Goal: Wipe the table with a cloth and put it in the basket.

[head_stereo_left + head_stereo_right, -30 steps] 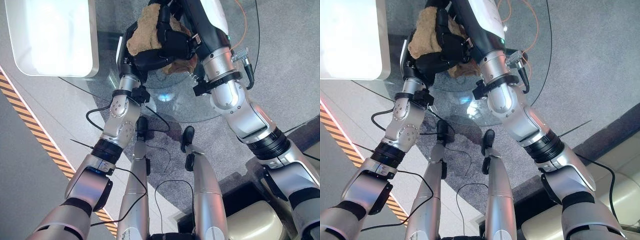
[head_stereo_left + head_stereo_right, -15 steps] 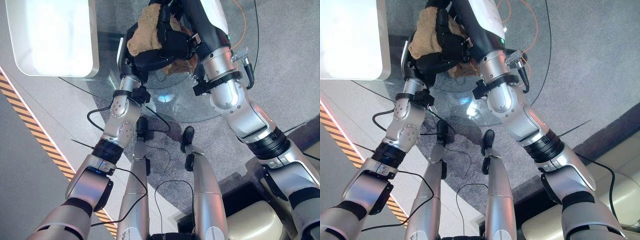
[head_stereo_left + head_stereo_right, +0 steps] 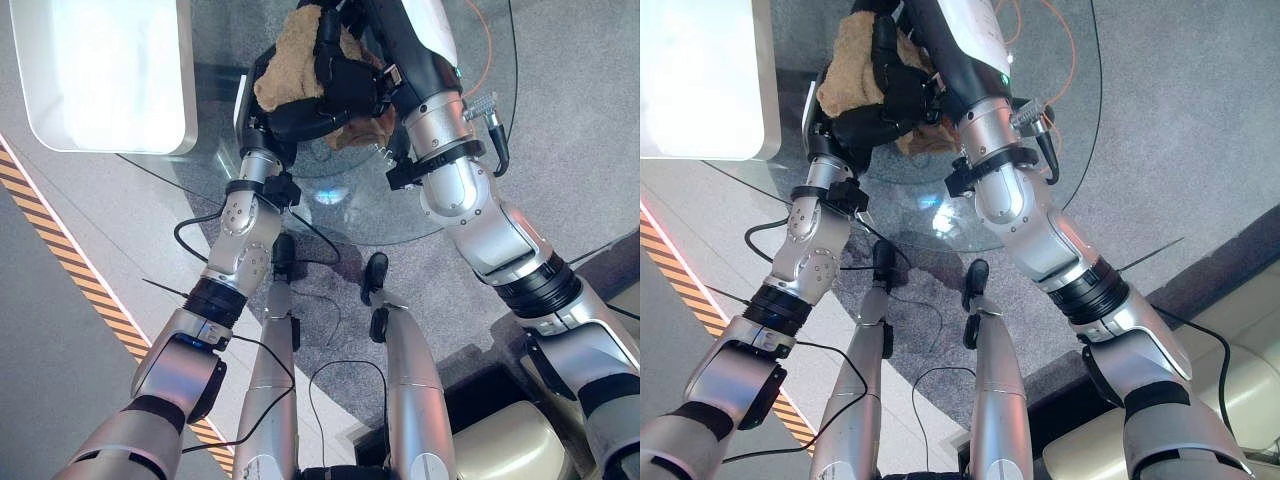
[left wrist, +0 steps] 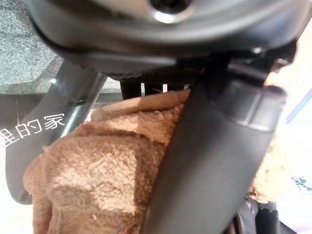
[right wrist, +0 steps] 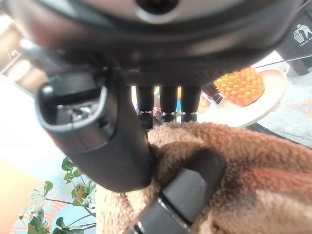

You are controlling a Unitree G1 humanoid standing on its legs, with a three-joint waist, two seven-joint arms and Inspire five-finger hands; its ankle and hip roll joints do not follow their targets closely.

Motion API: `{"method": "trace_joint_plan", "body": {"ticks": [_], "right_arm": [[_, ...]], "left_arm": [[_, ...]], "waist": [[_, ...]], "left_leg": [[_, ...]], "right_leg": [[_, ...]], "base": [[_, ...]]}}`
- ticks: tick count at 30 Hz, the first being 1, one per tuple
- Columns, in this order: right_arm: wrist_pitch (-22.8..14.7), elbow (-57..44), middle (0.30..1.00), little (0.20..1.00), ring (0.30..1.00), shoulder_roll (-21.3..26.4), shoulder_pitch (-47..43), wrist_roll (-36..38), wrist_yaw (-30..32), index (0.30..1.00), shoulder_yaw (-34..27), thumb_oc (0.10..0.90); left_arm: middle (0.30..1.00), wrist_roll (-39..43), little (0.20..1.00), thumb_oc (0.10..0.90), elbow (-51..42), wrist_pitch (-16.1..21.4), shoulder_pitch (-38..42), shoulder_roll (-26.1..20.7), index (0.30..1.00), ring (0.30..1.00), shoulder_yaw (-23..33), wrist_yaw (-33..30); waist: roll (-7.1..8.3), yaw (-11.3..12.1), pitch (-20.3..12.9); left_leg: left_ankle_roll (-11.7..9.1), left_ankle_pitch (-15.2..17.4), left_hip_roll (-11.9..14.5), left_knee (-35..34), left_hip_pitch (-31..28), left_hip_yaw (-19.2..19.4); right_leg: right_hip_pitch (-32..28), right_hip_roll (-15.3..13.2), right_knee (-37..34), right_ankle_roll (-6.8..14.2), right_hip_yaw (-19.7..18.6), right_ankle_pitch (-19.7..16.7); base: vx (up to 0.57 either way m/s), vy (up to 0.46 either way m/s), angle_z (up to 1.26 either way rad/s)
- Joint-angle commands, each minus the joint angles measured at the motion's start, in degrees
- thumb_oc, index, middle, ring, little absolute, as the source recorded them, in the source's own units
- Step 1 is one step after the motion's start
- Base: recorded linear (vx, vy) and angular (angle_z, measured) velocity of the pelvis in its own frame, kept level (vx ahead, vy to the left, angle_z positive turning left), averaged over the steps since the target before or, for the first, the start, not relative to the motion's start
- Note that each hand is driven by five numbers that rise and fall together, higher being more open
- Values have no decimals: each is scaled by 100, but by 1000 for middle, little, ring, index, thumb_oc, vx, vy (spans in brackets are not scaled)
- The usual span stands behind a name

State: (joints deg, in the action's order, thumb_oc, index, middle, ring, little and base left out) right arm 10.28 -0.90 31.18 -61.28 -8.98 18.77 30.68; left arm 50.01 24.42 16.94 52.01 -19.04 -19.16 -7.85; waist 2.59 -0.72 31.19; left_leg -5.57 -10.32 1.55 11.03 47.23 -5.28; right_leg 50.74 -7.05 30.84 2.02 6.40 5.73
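A tan fluffy cloth point(image 3: 288, 58) is bunched up between both hands, above the far part of a round glass table point(image 3: 365, 215). My left hand point(image 3: 285, 120) cups it from below, and its thumb point(image 4: 209, 161) lies curled across the pile. My right hand point(image 3: 350, 85) clasps the cloth from the other side, with fingers over the top. In the right wrist view its thumb point(image 5: 97, 141) presses into the cloth point(image 5: 243, 161). A white rectangular container point(image 3: 100, 80) stands at the table's far left edge.
A black-and-yellow striped line point(image 3: 60, 250) crosses the grey floor on the left. An orange cable point(image 3: 490, 40) shows within the table's outline at the far right. In the right wrist view, a pineapple-like fruit point(image 5: 241, 85) sits on a plate past the fingers.
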Motion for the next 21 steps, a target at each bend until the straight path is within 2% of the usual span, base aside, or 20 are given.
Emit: {"method": "trace_joint_plan", "body": {"ticks": [1,21], "right_arm": [[-384,-876,900,900,900,-132,-1764,-180,427,900,-491,800],[-331,-828,900,900,900,-76,-1818,-57,425,900,-455,800]], "left_arm": [[300,-164,200,100,-695,381,367,518,300,300,-457,936],[300,-40,200,100,-670,400,358,487,300,300,-465,982]], "waist": [[192,54,-140],[226,63,-140]], "left_leg": [[430,752,-372,587,-273,378],[424,770,-359,606,-291,381]], "right_leg": [[-648,435,-1448,227,-282,-901],[-690,430,-1463,221,-268,-894]], "base": [[0,0,0],[0,0,0]]}}
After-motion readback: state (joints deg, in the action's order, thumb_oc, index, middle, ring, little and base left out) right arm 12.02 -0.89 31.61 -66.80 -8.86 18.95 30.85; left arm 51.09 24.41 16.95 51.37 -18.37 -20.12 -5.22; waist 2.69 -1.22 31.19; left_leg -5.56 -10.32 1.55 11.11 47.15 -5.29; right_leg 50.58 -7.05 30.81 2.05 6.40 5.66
